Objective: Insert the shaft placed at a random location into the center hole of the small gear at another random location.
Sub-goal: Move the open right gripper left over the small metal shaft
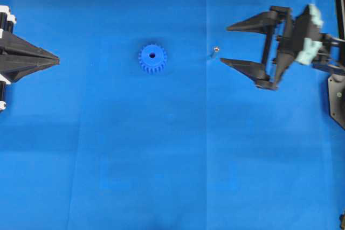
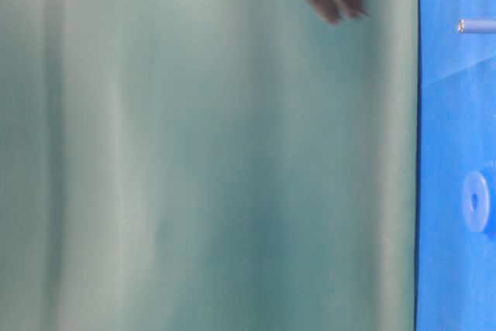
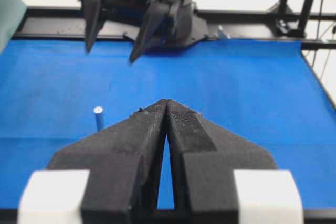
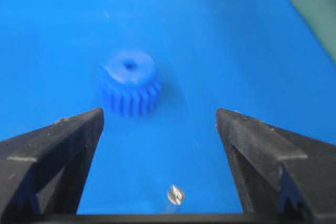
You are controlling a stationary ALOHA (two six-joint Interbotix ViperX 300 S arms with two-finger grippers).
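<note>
The small gear [image 1: 152,58], bright blue and toothed, lies flat, its center hole [image 1: 152,55] facing up. The shaft [image 1: 214,50], silver-grey, stands upright well apart from it.

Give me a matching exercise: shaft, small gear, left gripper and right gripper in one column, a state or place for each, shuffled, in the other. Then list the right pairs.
Things:
1. shaft
2. small gear
3. left gripper
4. right gripper

States:
A. jaws shut, at the mat's left edge
B. jaws wide open, empty
C. stands upright on the mat
D. lies flat, center hole empty

Pairs: 1-C, 2-D, 3-A, 4-B
</note>
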